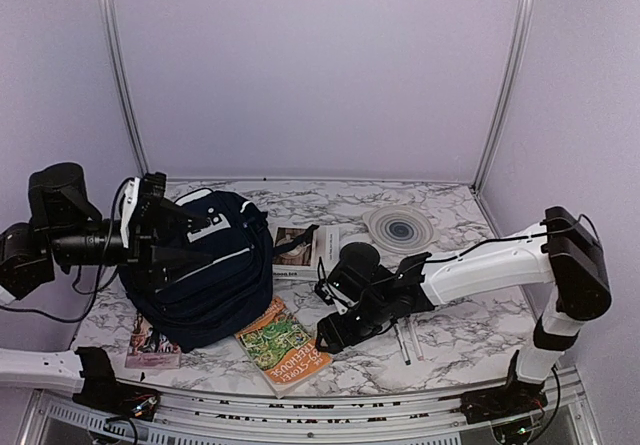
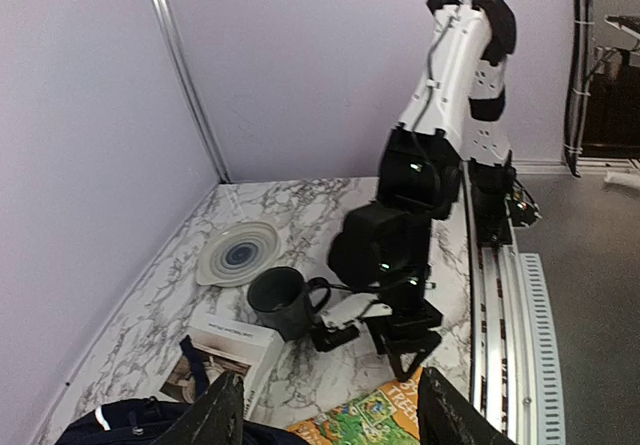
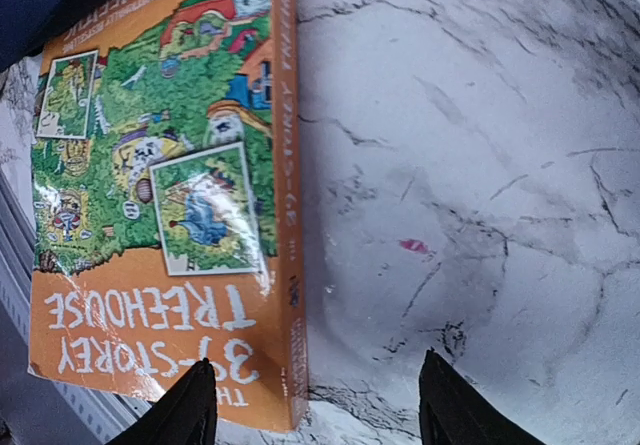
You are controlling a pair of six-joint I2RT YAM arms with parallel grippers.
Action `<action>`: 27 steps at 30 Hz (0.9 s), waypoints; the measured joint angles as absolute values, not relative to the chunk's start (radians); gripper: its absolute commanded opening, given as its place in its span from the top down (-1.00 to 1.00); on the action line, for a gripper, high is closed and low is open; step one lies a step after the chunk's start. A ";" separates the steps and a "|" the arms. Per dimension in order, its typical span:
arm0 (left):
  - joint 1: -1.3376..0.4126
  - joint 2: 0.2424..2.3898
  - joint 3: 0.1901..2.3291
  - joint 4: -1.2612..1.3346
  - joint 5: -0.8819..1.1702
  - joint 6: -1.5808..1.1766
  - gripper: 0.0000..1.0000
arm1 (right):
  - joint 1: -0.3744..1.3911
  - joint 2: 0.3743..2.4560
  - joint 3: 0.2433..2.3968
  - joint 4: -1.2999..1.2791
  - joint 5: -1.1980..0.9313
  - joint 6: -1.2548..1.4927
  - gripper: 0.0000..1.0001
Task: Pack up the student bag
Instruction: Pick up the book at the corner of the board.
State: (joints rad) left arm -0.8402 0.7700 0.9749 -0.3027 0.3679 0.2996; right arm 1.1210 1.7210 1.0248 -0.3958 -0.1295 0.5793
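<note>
The navy-blue student bag [image 1: 215,285] with white stripes lies at the left of the table. Its edge shows at the bottom of the left wrist view [image 2: 130,427] and the top left corner of the right wrist view [image 3: 40,5]. My left gripper [image 1: 195,240] hovers over the bag's top, open and empty [image 2: 335,420]. An orange and green book [image 1: 283,345] lies in front of the bag. My right gripper [image 1: 330,330] is open and low over the book's right edge [image 3: 160,185]. In the right wrist view [image 3: 320,415] one finger is over the cover and the other over bare table.
A white book [image 1: 300,250] lies right of the bag, with a dark mug [image 2: 280,302] beside it. A grey ringed plate [image 1: 400,228] sits at the back right. Pens [image 1: 405,343] lie under the right arm. Another book [image 1: 152,343] pokes out at the bag's front left.
</note>
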 measured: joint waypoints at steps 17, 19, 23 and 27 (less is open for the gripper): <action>-1.311 1.346 0.735 -0.399 -0.191 0.619 -0.57 | 1.043 1.771 0.957 -0.171 -0.384 0.689 -0.28; -1.311 1.404 0.711 -0.358 -0.232 0.669 -0.57 | 1.042 1.783 0.963 -0.165 -0.400 0.691 -0.28; -1.311 1.502 0.714 -0.232 -0.271 0.747 -0.49 | 1.038 1.808 0.975 -0.138 -0.437 0.706 -0.23; -1.324 1.553 0.730 -0.185 -0.290 0.802 -0.28 | 1.022 1.831 0.981 -0.102 -0.491 0.748 -0.19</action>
State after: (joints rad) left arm -1.3243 1.5528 0.7296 -0.1848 -0.2897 0.8024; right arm 1.0222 1.8309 0.9813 -0.1020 -0.4911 0.7475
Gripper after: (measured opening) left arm 0.707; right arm 0.607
